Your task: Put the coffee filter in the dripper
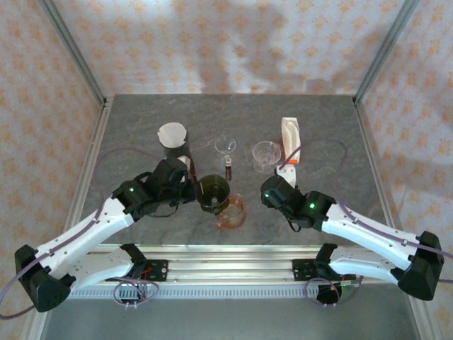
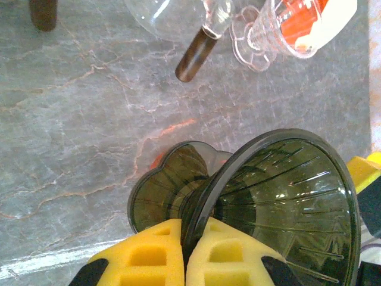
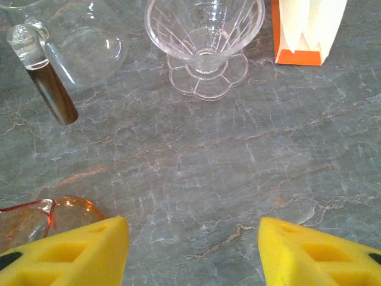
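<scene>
My left gripper [image 2: 184,253] pinches the rim of the dark dripper [image 2: 286,196]. My right gripper [image 3: 193,247] stands wide, with the clear dripper [image 3: 205,36] at 12 o'clock.

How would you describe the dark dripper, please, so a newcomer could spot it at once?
Find the grey table's front middle, between the arms. The dark dripper is pinched by its rim in the left fingers. It alone is smoky green; its neighbours are clear or orange.

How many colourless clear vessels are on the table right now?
2. A fluted clear dripper on a petal-shaped foot stands mid-table beside the orange filter box; a clear glass vessel with a brown handle sits to its left.
</scene>
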### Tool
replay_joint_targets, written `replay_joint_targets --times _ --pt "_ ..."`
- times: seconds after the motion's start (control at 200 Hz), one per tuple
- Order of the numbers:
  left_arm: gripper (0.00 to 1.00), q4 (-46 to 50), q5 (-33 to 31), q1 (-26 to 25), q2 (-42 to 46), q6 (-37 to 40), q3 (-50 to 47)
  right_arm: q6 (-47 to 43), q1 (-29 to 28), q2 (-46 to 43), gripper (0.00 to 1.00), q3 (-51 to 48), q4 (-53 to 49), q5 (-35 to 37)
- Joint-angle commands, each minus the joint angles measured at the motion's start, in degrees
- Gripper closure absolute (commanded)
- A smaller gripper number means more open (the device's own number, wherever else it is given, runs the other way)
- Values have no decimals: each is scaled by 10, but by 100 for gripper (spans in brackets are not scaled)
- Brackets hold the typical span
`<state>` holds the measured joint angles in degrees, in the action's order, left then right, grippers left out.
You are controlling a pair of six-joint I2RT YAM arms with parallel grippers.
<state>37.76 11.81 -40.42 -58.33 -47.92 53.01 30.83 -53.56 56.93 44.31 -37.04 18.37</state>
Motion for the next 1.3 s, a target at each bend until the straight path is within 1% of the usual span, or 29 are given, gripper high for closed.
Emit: replay_joint_targets --times 0.0,0.125,0.31,0.535,0.771,0.986,1.296 --pt "100 -26 -1 -22 -21 3 33 15 3 -19 40 -9 -21 28" --pt "100 -44 -7 -46 -59 3 45 20 3 -31 40 -18 -24 29" --pt "100 -63 -18 -67 -105 6 58 26 4 -43 40 -26 -26 27" --pt "100 -72 -24 -73 -129 10 58 27 4 -57 40 -28 -35 30" --pt "100 -79 -35 -73 -124 11 47 28 3 -59 40 -31 -30 24" --pt "100 -99 -21 -74 -123 6 27 29 4 -59 40 -31 -31 25" --pt "100 -86 -23 -73 -108 2 11 28 4 -57 40 -26 -32 26"
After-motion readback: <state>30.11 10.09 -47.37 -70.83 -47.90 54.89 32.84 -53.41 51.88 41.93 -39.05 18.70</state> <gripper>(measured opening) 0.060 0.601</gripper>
